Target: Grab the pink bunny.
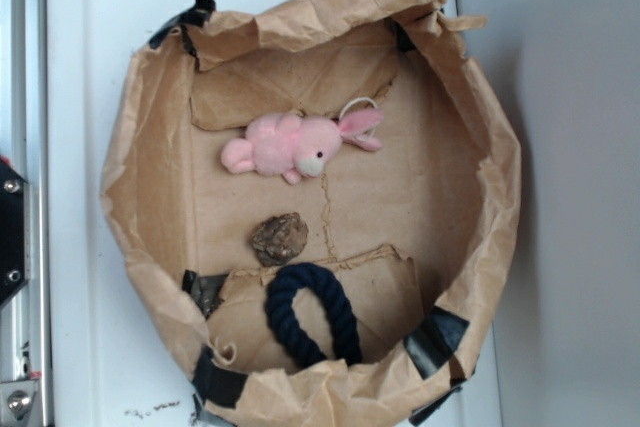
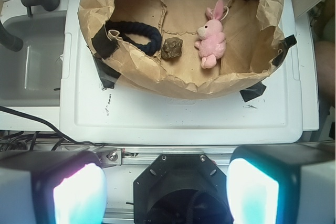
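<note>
The pink bunny (image 1: 290, 145) lies on its side on the floor of a brown paper basket (image 1: 150, 147), ears to the right, with a pale loop ring by its head. It also shows in the wrist view (image 2: 212, 38), far ahead in the basket. My gripper (image 2: 165, 184) is open and empty, its two glowing pads wide apart at the bottom of the wrist view, high above the robot base and well short of the basket. The gripper does not show in the exterior view.
A brown lumpy rock-like thing (image 1: 279, 238) lies below the bunny, and a dark navy rope loop (image 1: 312, 312) lies near the basket's near wall. The basket stands on a white lid (image 1: 80, 247). A grey sink (image 2: 31, 56) sits left of it in the wrist view.
</note>
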`<state>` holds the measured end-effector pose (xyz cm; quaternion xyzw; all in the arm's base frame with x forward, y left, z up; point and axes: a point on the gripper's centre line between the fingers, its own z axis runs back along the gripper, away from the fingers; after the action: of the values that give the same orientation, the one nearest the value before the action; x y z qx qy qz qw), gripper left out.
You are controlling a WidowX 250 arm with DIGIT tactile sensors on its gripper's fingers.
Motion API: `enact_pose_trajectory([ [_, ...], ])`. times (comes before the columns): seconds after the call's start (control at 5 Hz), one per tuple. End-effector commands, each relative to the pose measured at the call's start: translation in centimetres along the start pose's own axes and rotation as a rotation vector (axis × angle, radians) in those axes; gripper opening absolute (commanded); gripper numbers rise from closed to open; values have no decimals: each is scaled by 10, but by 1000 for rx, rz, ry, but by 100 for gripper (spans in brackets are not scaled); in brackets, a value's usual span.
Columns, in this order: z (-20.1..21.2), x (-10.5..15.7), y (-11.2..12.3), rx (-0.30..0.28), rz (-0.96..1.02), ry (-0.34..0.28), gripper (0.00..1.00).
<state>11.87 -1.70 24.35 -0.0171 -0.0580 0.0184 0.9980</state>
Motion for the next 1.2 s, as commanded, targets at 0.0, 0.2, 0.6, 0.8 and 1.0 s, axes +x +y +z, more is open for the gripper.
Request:
enact_pose_trajectory([
  [0.0, 0, 0, 0, 0, 0, 0, 100],
  [0.2, -2, 14, 3, 3, 19, 9, 100],
  [0.6, -4, 20, 13, -11, 19, 18, 100],
  [0.8, -4, 30, 14, -42, 7, 15, 100],
  [1.0, -16, 62, 17, -22, -41, 14, 100],
])
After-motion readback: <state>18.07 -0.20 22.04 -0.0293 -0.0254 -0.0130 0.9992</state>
